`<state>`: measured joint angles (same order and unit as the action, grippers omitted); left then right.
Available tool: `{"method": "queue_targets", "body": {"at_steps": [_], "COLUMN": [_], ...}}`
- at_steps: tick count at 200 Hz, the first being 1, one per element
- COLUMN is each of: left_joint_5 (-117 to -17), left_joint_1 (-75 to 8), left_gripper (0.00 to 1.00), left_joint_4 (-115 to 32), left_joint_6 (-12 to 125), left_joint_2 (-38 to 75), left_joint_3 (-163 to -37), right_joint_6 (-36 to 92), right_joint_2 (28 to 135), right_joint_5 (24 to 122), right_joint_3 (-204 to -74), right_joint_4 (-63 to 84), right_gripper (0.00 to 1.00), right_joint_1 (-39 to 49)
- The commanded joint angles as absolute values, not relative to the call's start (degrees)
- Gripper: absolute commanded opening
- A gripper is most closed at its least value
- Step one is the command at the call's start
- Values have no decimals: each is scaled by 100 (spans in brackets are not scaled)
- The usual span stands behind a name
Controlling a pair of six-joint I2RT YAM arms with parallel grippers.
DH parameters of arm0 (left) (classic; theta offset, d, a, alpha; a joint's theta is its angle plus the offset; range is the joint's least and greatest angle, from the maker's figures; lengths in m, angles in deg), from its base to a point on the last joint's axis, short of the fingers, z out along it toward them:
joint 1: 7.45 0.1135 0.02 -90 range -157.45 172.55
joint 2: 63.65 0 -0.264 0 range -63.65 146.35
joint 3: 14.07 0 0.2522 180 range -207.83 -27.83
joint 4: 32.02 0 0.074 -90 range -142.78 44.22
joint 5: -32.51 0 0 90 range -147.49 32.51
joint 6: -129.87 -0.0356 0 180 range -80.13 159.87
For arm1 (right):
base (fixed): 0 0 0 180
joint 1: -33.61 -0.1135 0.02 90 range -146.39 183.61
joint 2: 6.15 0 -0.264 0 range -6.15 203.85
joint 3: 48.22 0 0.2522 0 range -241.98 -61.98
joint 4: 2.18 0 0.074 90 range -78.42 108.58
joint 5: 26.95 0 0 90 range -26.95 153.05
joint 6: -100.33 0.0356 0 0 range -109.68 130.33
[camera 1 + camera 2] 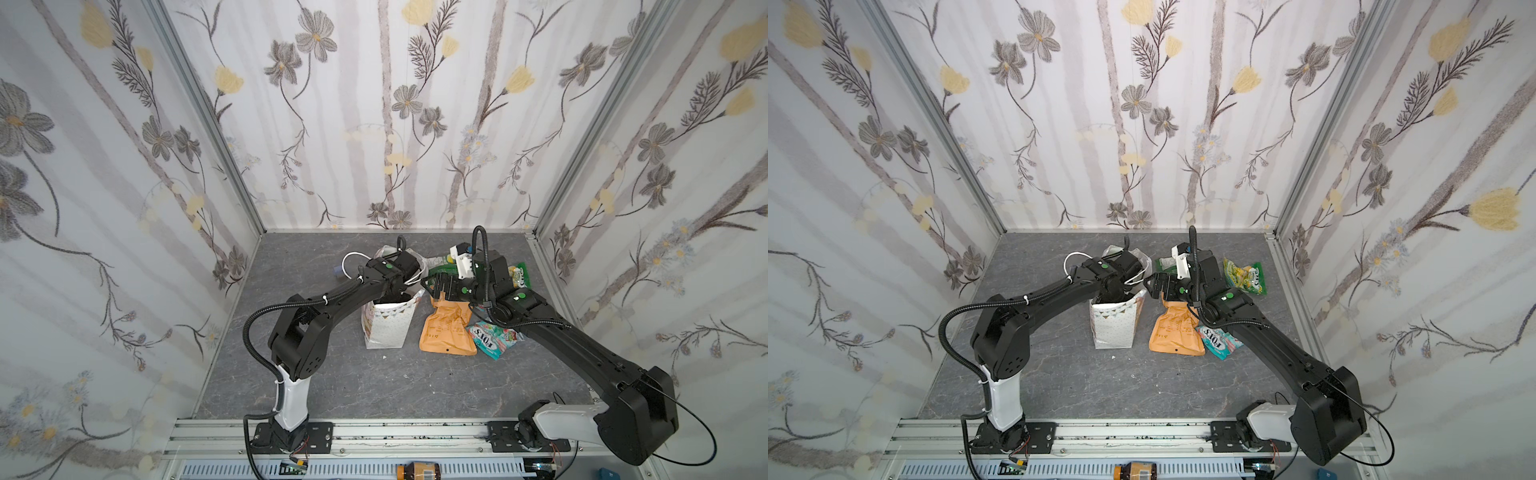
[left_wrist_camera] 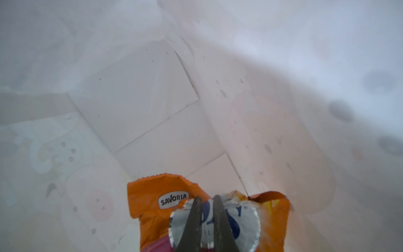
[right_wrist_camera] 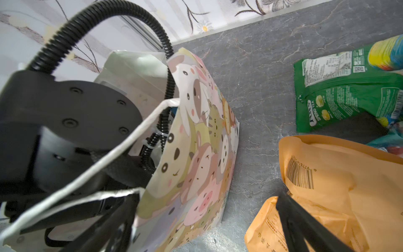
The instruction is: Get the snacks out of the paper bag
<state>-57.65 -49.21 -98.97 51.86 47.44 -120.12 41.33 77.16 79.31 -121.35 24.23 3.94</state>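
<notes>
in the middle of both top views the paper bag [image 1: 388, 328] [image 1: 1115, 328] stands upright on the grey table [image 1: 332, 386], and the left arm [image 1: 332, 299] dips into its open mouth from the left.

in the left wrist view, the left gripper [image 2: 206, 199] sits at the lower centre of the frame. it is clenched on the top edge of an orange savoria packet [image 2: 152, 209] deep inside the bag, so this packet is not yet out. the white floor of the bag that we can see in the middle of that frame is bare. we judge this to be the last packet, though the packet itself hides part of the floor.

four snacks already lie on the table to the right of the bag:
- a large orange pouch [image 1: 446, 332], just beside the bag
- a teal fox's packet [image 1: 494, 334], further right, touching the pouch
- a green spring tea packet [image 3: 340, 102], at the upper right of the right wrist view
- a yellow-green packet [image 1: 519, 276], above the teal one in a top view

the right gripper [image 1: 430, 286] hovers near the bag's upper right rim with its jaws spread wide, grasping nothing.

what we think is left is to lift the held packet clear of the bag's rim and set it down on the table.
</notes>
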Motion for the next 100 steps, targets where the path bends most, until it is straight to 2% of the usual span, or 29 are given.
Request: {"method": "queue_targets", "body": {"at_steps": [1,100], "left_joint_5": [-5608,-5695], "left_joint_1": [-4865,-4769], "left_gripper": [0,0], "left_joint_4": [-9997,-9477], "left_joint_6": [5154,5264], "left_joint_2": [4665,4154], "left_joint_3": [-12034,-12092], "right_joint_6": [4060,4050], "right_joint_2": [7658,7612], "right_joint_5": [7798,7879], "right_joint_3": [-12081,-12069], "right_joint_4": [2453,2479], "right_gripper": [100,100], "right_joint_1": [400,401]}}
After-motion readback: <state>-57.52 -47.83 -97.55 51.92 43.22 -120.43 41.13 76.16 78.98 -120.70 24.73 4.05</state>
